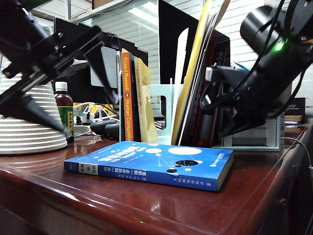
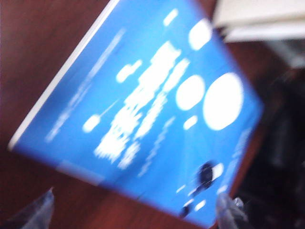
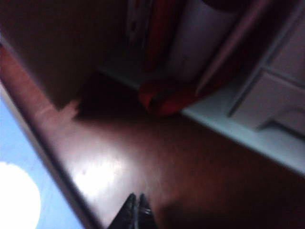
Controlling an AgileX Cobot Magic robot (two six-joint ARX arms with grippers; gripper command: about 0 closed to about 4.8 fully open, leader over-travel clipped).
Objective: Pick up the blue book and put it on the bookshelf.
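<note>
Books are standing in the bookshelf [image 1: 164, 105] at the back of the brown table [image 1: 122, 200], with the orange-spined book [image 1: 127, 98] and a yellow book [image 1: 145, 98] on its left side. A small brown bottle [image 1: 63, 110] is standing further left, beside a white ribbed thing [image 1: 27, 122]. A grey drawer unit [image 1: 259, 134] is sitting to the right of the shelf.

The blue book [image 1: 151, 164] is lying flat on the table in front of the bookshelf, cover up. Its long side is running left to right in the exterior view, and its spine is facing the camera.

The left gripper [image 2: 136, 210] is hanging over the book with its fingers wide apart, though the left wrist view is blurry. The right gripper [image 3: 137, 212] is hanging low over bare table just beside the book's right edge, with its fingers pressed together and holding nothing.
</note>
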